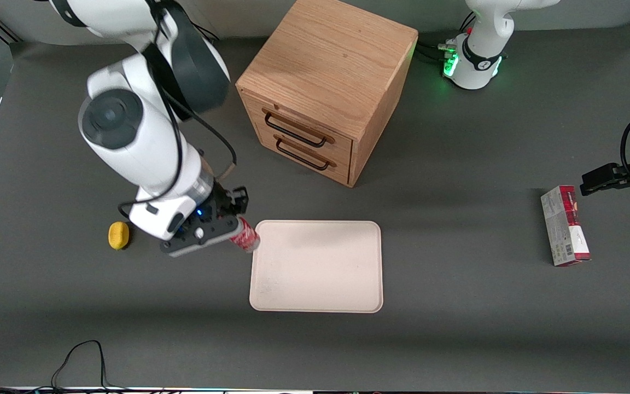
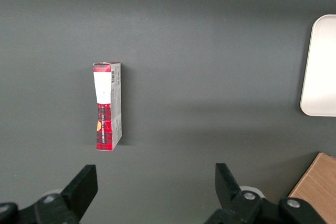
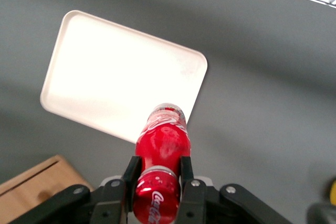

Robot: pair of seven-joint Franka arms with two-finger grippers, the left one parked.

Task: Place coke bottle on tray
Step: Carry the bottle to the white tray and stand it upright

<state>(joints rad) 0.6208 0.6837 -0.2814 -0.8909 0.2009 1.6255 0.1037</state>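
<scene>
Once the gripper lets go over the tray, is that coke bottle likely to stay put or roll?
The gripper pinches the coke bottle tilted, so it would probably land on its side. Its round body looks apt to roll; the tray has only a low rim, which might not stop it. The glossy surface may be slippery.

The front view looks steeply down over the whole table. The right wrist view looks closely past its gripper [image 3: 157, 179] at the tray [image 3: 94, 77]. The left wrist view faces the tabletop; all three share the tray.

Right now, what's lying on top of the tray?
Nothing rests on the tray. The gripper holds the coke bottle raised at its edge, hiding only the near corner.
</scene>
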